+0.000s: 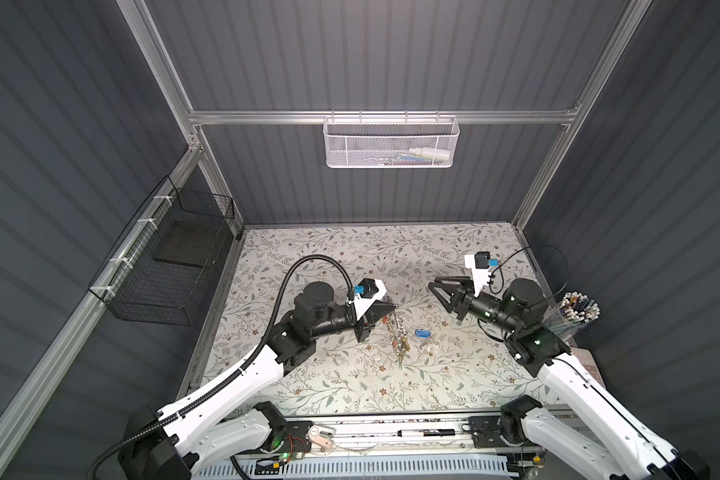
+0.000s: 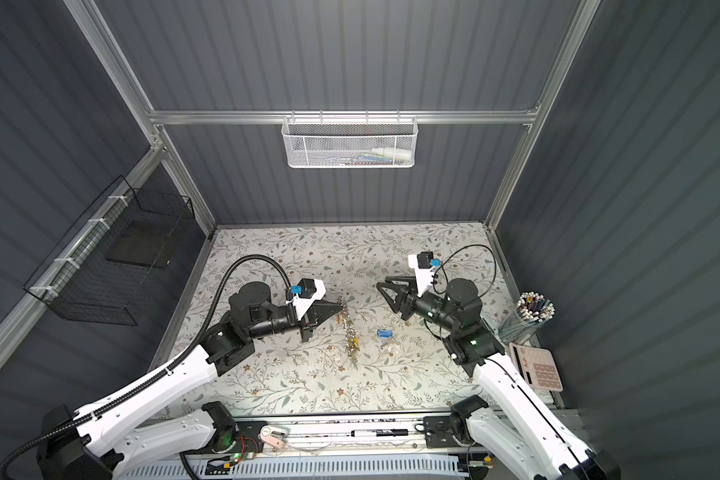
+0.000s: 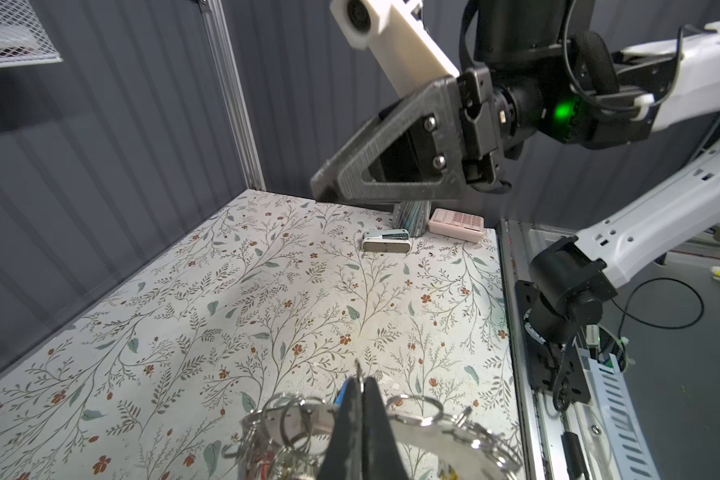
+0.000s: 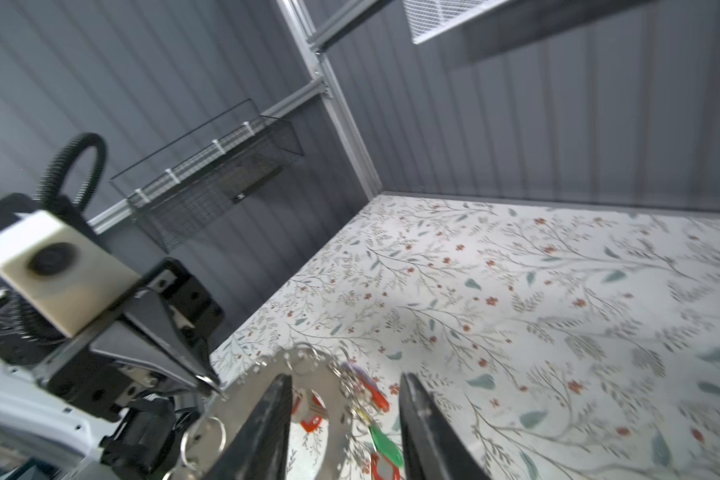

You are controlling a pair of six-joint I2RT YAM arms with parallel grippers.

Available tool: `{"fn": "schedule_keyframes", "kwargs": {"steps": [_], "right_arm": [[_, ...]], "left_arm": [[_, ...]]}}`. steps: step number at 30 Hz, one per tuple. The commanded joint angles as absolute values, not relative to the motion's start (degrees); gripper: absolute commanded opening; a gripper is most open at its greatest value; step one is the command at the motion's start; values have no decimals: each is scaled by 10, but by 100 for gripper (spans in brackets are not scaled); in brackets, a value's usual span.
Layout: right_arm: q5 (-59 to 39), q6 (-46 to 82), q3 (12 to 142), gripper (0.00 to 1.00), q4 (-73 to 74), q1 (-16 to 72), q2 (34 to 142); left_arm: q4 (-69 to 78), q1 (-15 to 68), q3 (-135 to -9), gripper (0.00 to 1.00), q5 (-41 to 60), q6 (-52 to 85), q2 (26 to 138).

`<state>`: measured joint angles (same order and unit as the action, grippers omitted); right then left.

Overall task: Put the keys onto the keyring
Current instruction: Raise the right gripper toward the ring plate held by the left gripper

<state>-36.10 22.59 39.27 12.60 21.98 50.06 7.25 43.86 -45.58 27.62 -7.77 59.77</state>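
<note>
**Keyring held up, keys loose on worktop**

- Keyring (image 1: 398, 332): grey plate, its rim pinched by the left gripper (image 1: 391, 308). It hangs so the split rings and tags fall clear, probably to present a ring for loading.
- Keys (image 1: 424, 334): blue-tagged bunch, flat on the worktop (image 1: 329, 257) near the hanging tags. Not held by either gripper.
- Right gripper (image 1: 439, 297): raised, jaws spread, empty, pointed toward the keyring. Its likely next job is to close at the keyring.

Left tool (image 1: 393, 306) tightly closed, right tool's (image 1: 439, 296) jaws apart.
</note>
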Motion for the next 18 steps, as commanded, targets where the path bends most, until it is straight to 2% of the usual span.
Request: {"fn": "schedule_keyframes", "kwargs": {"steps": [1,9,18], "right_arm": [[-478,221,410,44,157,230,526],[-526,198,423,43,142,271,566],[-530,185,445,38,125,276,600]], "left_arm": [[82,420,-492,0,343,-92,616],[99,398,-514,0,417,-63,649],[142,364,-526,0,483,-21,681]]}}
